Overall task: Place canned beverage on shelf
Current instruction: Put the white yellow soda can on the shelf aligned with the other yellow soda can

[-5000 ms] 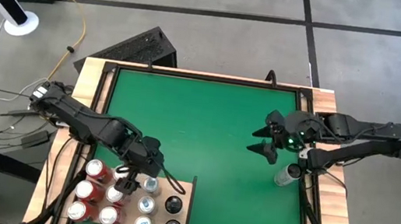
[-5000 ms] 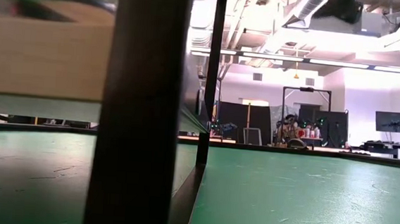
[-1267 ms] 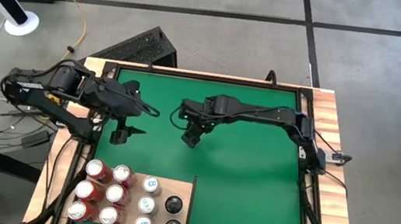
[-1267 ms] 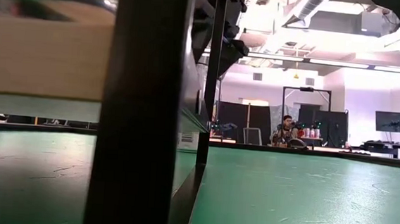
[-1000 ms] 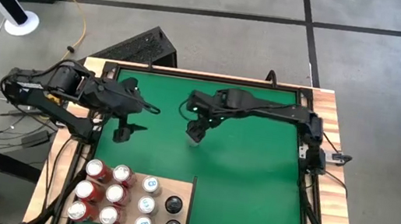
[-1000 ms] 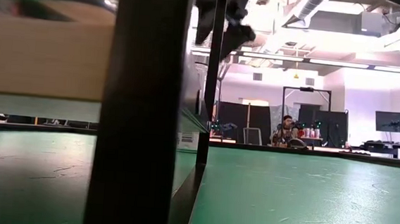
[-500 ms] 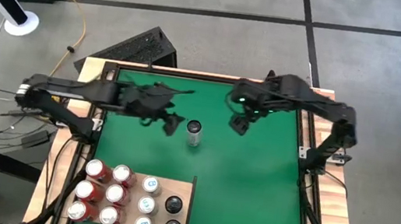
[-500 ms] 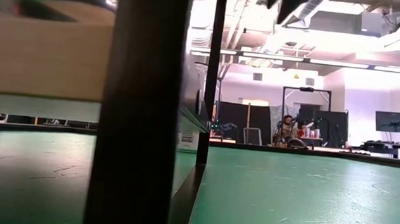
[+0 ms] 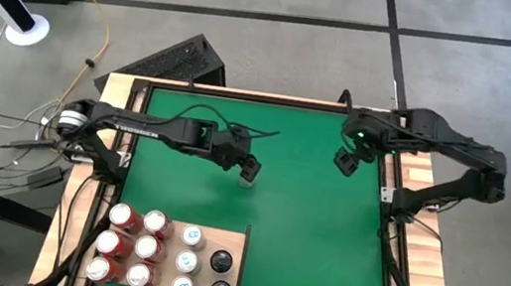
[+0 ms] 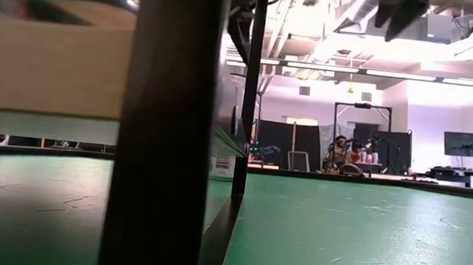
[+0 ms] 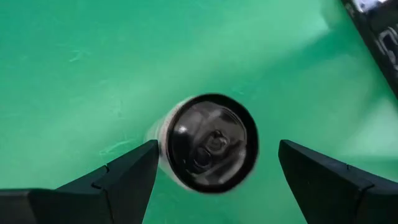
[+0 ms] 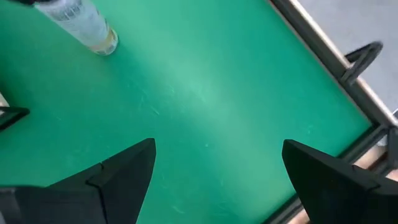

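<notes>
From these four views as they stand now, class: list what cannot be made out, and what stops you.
- Can, high view: hidden under the left gripper.
- Can's label, left wrist view: only its top faces the camera.
- Shelf, low view: a dark post blocks part of it.
- Right gripper, low view: cut off by the top edge.

Green mat (image 9: 302, 240), upright can (image 12: 81, 23), wooden shelf (image 9: 237, 261) holding cans (image 9: 146, 248)

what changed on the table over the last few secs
The right gripper carried a can from the mat's right edge to the middle, stood it there, let go and drew back to the right. The left gripper left the shelf and now hovers over that can, jaws open. The shelved cans stayed put.
</notes>
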Action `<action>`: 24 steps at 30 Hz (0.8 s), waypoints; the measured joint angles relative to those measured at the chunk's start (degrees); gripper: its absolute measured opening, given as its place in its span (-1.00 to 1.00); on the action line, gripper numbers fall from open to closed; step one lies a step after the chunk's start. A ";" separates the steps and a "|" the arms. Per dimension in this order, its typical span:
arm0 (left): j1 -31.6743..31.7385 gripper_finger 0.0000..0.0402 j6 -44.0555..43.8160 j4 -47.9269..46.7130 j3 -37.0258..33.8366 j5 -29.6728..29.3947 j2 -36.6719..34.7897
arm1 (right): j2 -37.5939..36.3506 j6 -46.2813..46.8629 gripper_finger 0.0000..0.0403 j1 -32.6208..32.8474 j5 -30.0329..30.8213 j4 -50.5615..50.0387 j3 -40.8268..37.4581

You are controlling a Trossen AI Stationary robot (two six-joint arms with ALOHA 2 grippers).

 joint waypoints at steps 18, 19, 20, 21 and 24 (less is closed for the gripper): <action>-0.08 0.57 -1.48 1.71 0.17 -3.29 3.55 | -11.67 -3.00 0.86 -3.10 -5.76 5.41 -15.97; -0.26 0.57 -1.62 2.41 0.17 -3.33 3.97 | -11.76 -3.23 0.86 -3.12 -5.96 5.39 -16.00; -0.47 0.57 -1.65 3.51 0.17 -3.51 4.40 | -11.79 -3.34 0.86 -3.13 -5.95 5.41 -16.00; -0.60 0.57 -1.57 3.98 0.17 -3.62 4.52 | -11.81 -3.42 0.86 -3.28 -5.97 5.43 -16.00; -0.84 0.57 -0.50 3.75 0.15 -5.39 4.52 | -11.79 -3.58 0.86 -3.45 -6.08 5.45 -16.00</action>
